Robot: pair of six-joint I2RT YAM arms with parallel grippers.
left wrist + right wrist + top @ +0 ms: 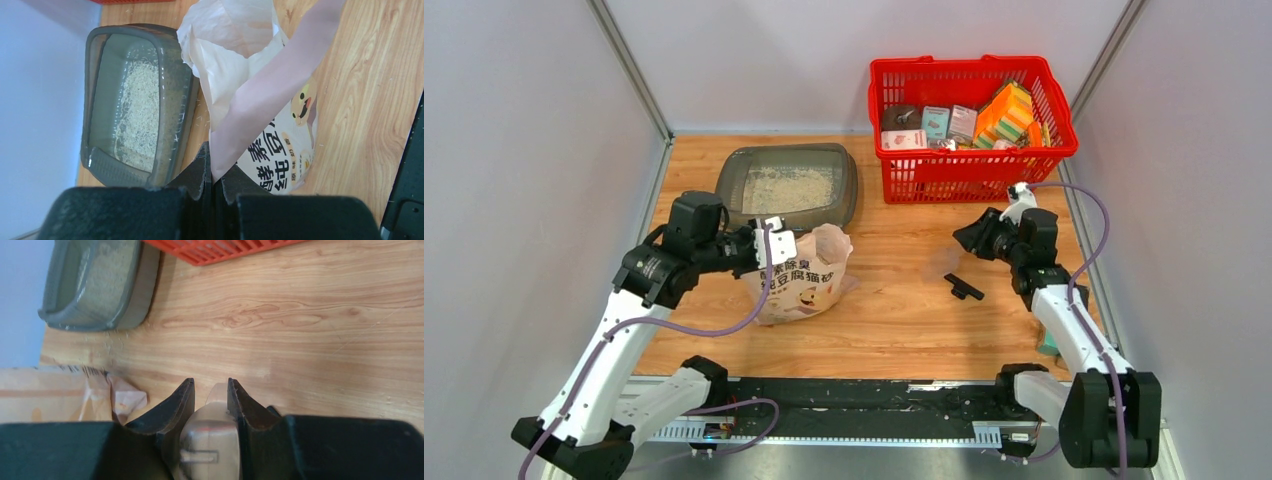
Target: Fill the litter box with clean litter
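My left gripper (pixel 213 172) pinches the floppy top flap of the bag (pixel 260 100), which stands at six o'clock of the box (pixel 180 105) (soft and bottom-heavy, so better held lower), while my right gripper (pixel 210 390) clamps a pale scoop (pixel 209 440).

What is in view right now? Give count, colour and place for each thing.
litter box: one, dark grey, back left of the table
clean litter: one shallow layer, pale beige, inside the litter box
litter bag: one, pinkish-cream, upright and open, just in front of the litter box
basket: one, red mesh, far right
packs: several, mixed colours, in the basket; count unclear
small part: one, black, on the wood near the right arm
table: one, light wood
plastic piece: one, pale pinkish, in the right pincer
left pincer: black, shut on the litter bag's edge
right pincer: black, shut on the plastic piece
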